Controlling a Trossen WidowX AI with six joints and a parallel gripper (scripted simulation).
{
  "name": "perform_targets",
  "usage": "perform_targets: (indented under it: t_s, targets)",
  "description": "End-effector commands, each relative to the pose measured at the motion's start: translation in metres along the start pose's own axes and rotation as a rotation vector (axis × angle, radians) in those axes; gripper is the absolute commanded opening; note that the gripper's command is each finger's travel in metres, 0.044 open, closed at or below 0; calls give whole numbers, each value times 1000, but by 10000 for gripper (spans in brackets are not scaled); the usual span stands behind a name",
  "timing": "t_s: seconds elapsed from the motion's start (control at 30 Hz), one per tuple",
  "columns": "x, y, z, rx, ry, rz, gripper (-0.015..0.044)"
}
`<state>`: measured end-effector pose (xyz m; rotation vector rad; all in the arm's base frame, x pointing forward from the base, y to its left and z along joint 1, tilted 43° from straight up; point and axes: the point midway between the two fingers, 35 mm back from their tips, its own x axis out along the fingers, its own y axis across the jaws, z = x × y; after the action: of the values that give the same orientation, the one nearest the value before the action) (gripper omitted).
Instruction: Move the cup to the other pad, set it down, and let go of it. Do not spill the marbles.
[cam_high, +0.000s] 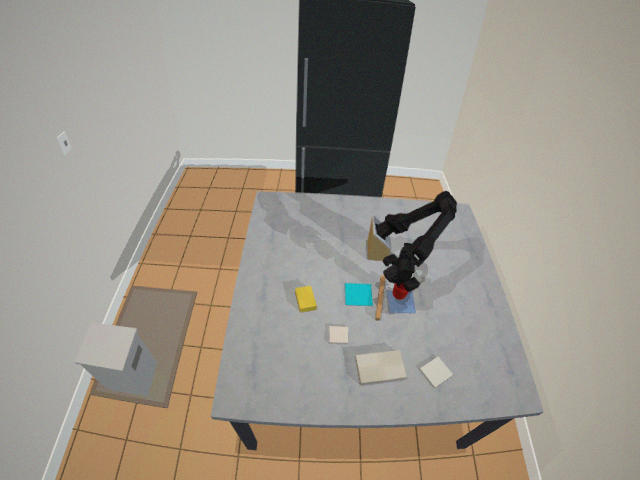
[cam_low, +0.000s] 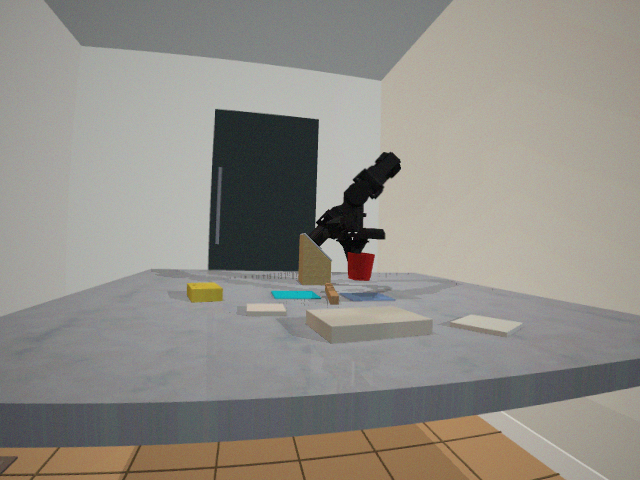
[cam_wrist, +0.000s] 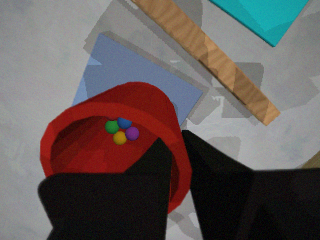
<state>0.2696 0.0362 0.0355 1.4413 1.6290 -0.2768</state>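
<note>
The red cup (cam_high: 400, 291) (cam_low: 360, 267) (cam_wrist: 145, 95) hangs in the air, slightly tilted, above the blue pad (cam_high: 405, 305) (cam_low: 379, 297) (cam_wrist: 112, 62). My gripper (cam_low: 354, 253) (cam_wrist: 175, 136) is shut on the cup's wall, one finger inside the rim and one outside. Several marbles (cam_wrist: 120, 138) lie together inside the cup at its bottom. The teal pad (cam_high: 358, 294) (cam_low: 295, 295) (cam_wrist: 270, 20) lies flat with nothing on it, to the left of the blue pad in the top and exterior views.
A wooden bar (cam_high: 379, 302) (cam_low: 331, 293) (cam_wrist: 220, 60) lies between the pads. A wedge-shaped block (cam_high: 377, 251) (cam_low: 314, 263) stands behind them. A yellow block (cam_high: 305, 298) (cam_low: 204, 292) is at left. A cream slab (cam_high: 381, 367) (cam_low: 369, 326) and two pale tiles lie in front.
</note>
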Motion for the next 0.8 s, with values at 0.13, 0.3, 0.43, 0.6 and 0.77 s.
perform_targets:
  t_s: [0.13, 0.3, 0.43, 0.6, 0.77]
  targets:
    - [0, -13, 16, 1, 0, -4, 0]
    - [-1, -21, 25, 1, -1, -4, 0]
    - [-1, -27, 33, 0, -1, -4, 0]
    - [-2, -35, 43, 0, -2, -4, 0]
    - [-2, -43, 52, 0, -2, -4, 0]
